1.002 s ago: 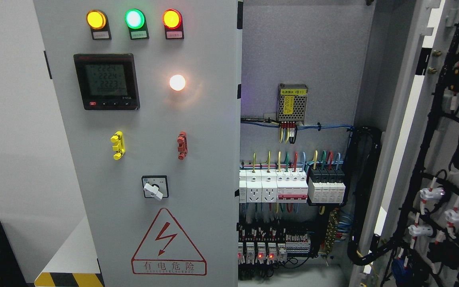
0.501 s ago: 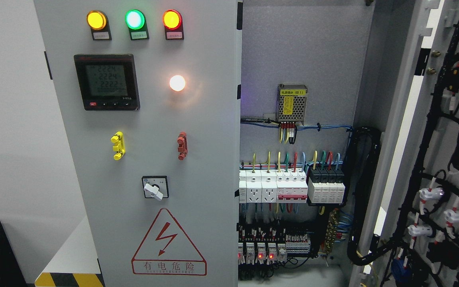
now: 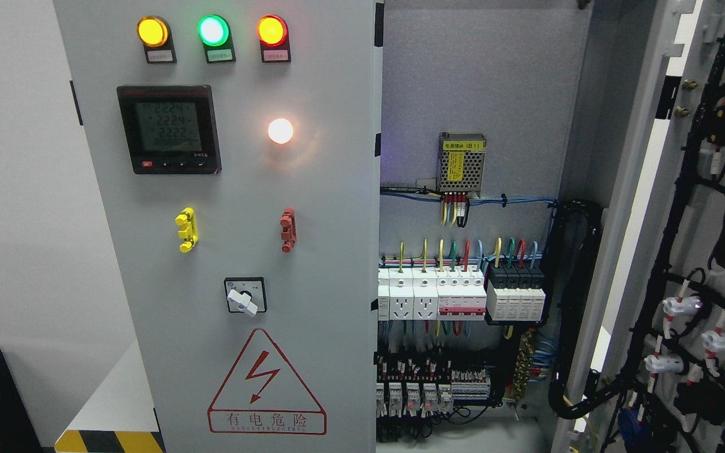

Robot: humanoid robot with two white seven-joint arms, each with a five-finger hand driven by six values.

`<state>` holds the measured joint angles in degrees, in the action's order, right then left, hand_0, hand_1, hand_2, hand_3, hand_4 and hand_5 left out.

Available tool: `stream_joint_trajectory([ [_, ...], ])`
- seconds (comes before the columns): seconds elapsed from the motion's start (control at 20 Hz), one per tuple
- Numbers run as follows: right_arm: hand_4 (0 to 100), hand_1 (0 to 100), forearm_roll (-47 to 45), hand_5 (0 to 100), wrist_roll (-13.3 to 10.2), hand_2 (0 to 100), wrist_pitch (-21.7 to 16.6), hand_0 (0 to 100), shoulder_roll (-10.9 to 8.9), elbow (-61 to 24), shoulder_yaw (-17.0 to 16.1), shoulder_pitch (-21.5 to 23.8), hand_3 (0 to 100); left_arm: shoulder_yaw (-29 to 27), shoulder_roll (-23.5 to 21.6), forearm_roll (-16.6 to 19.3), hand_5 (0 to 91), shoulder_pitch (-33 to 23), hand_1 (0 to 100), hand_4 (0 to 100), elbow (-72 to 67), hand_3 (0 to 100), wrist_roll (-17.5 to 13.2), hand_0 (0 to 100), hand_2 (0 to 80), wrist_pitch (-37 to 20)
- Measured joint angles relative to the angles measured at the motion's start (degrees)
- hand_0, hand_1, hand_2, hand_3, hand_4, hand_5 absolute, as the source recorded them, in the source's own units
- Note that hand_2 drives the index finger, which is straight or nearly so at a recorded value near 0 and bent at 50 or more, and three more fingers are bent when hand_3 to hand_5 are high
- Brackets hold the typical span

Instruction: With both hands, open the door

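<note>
Cabinet doors seen with one shut and one swung wide; neither robot hand is shown.

The right door (image 3: 708, 251) is swung open at the picture's right, the left door (image 3: 224, 251) stays closed, and wiring (image 3: 457, 302) is exposed behind.

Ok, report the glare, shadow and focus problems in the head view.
Head view: the white lamp blooms and casts a warm halo on the closed left door; the three top indicator lights glow with blown-out centres; the meter digits are soft; the cabinet interior is shaded but sharp; the open right door has a bright blown-out edge.
</note>
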<state>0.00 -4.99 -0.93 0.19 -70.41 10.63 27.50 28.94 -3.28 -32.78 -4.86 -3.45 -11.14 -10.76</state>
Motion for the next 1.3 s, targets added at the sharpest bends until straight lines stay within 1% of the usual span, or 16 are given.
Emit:
stream_joint_trajectory([
  [0.35, 0, 0, 0.0, 0, 0.0, 0, 0.0, 0, -3.54, -17.4, 2.1, 0.6, 0, -1.3, 0.2, 3.3, 0.0, 0.0, 0, 0, 0.0, 0, 0.0, 0, 0.0, 0.0],
  [0.5, 0, 0, 0.0, 0, 0.0, 0, 0.0, 0, -4.94, -23.6, 2.9, 0.7, 0, -2.1, 0.2, 4.8, 0.0, 0.0, 0, 0, 0.0, 0, 0.0, 0, 0.0, -0.1],
  [0.7, 0, 0, 0.0, 0, 0.0, 0, -0.1, 0, -6.56, -31.0, 4.1, 0.4, 0, -3.0, 0.3, 5.8, 0.0, -0.1, 0, 0, -0.1, 0, 0.0, 0, 0.0, -0.4],
  [0.75, 0, 0, 0.0, 0, 0.0, 0, -0.7, 0, -6.93, -32.5, 4.4, 0.3, 0, -3.2, 0.3, 6.0, 0.0, -0.1, 0, 0, -0.1, 0, 0.0, 0, 0.0, -0.3],
  [0.85, 0, 0, 0.0, 0, 0.0, 0, -3.5, 0, -7.58, -35.2, 5.1, -0.1, 0, -3.6, 0.3, 6.2, 0.0, -0.1, 0, 0, -0.2, 0, 0.0, 0, 0.0, -0.1],
  [1.0, 0, 0, 0.0, 0, 0.1, 0, -9.3, 0, -8.4, -38.6, 5.9, -1.0, 0, -4.4, 0.3, 6.5, 0.0, -0.1, 0, 0, -0.2, 0, 0.0, 0, 0.0, 0.1],
  [1.05, 0, 0, 0.0, 0, 0.2, 0, -10.5, 0, -8.62, -39.5, 6.1, -1.4, 0, -4.6, 0.3, 6.5, 0.0, 0.0, 0, 0, -0.2, 0, 0.0, 0, 0.0, 0.1],
  [1.15, 0, 0, 0.0, 0, 0.2, 0, -12.2, 0, -8.92, -41.1, 6.5, -2.3, 0, -5.1, 0.3, 6.7, 0.0, 0.0, 0, 0, -0.2, 0, 0.0, 0, 0.0, 0.1],
  [1.3, 0, 0, 0.0, 0, 0.0, 0, -13.1, 0, -9.21, -43.1, 7.1, -4.3, 0, -5.8, 0.3, 6.7, 0.0, 0.2, 0, 0, -0.3, 0, -0.2, 0, 0.0, 0.1],
])
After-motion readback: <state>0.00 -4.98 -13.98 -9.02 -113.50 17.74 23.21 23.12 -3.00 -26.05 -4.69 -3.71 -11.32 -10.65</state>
